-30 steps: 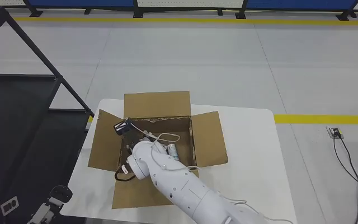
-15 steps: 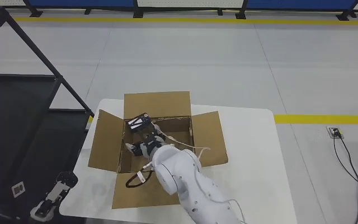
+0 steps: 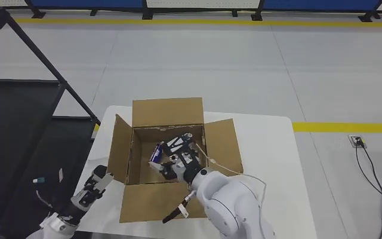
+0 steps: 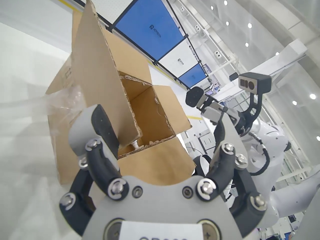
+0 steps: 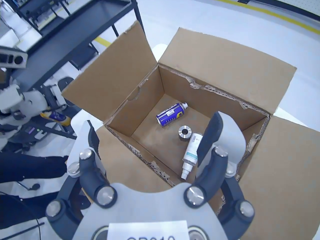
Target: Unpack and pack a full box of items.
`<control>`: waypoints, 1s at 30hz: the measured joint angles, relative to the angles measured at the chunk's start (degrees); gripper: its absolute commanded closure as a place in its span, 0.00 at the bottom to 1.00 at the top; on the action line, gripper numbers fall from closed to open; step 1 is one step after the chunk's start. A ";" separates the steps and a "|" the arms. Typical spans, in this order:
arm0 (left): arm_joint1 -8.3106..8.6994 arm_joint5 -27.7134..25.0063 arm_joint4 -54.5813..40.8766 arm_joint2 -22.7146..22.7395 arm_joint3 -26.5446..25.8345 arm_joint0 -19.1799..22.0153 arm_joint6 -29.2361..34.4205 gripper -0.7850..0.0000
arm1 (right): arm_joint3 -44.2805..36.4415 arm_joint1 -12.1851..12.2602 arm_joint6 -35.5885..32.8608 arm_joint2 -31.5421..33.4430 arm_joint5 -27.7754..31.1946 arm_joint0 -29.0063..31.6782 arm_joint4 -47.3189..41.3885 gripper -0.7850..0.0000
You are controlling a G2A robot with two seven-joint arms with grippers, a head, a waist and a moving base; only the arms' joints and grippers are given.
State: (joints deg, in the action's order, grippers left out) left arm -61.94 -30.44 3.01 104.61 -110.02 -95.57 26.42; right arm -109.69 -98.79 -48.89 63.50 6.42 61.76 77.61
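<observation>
Box [image 5: 225,76] (can [image 5: 171,113], bottle [image 5: 192,152], cylinder [image 5: 184,133]: one each)

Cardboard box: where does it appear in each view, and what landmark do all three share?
Top view: cardboard box left of centre, flaps open.
Left wrist view: box just beyond left gripper, seen side-on.
Right wrist view: box beneath right gripper, interior showing.
Shared landmark: yellow floor line.

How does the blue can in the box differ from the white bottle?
The blue can is blue with a yellow patch; the white bottle is white with a teal band. The can looks stouter, the bottle slimmer. The can ends in a short nozzle, the bottle in a longer spray head. Both lie on their sides on the box floor.
</observation>
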 measured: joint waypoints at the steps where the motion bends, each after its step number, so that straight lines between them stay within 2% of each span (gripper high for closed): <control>1: -0.01 0.43 0.58 -0.54 -0.18 0.25 0.16 0.00 | -0.39 0.09 -0.21 1.55 -0.63 -0.10 -1.23 0.00; 5: -0.04 2.70 1.88 -3.34 -0.11 1.96 1.38 0.00 | -0.37 0.62 -2.90 9.67 -3.64 -1.73 -6.47 0.00; 8: -0.07 4.28 3.15 -5.78 0.92 3.87 2.19 0.00 | 2.07 1.23 -7.80 17.12 -6.00 -5.05 -10.81 0.00; 12: -0.19 5.85 4.68 -8.89 2.58 6.33 2.50 0.00 | 9.18 2.37 -14.49 26.47 -7.20 -11.40 -16.41 0.00; 15: -0.23 6.91 4.84 -10.39 3.60 7.82 3.11 0.00 | 15.31 3.33 -18.77 30.70 -7.07 -15.32 -17.31 0.00; 19: -0.26 7.68 5.51 -11.96 4.55 9.30 3.62 0.00 | 24.50 4.48 -22.84 33.18 -5.98 -19.86 -16.95 0.00; 24: -0.25 8.34 6.39 -13.11 5.20 10.22 4.08 0.00 | 34.74 5.52 -26.63 32.43 -0.49 -23.57 -18.61 0.00; 30: -0.16 8.80 6.71 -13.33 6.13 10.88 4.47 0.00 | 38.95 6.09 -28.98 31.17 4.04 -25.26 -25.81 0.00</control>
State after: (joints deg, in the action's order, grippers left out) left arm -62.09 -21.64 9.71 91.28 -103.89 -84.69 30.89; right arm -70.74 -92.70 -77.87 94.67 10.46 36.50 51.80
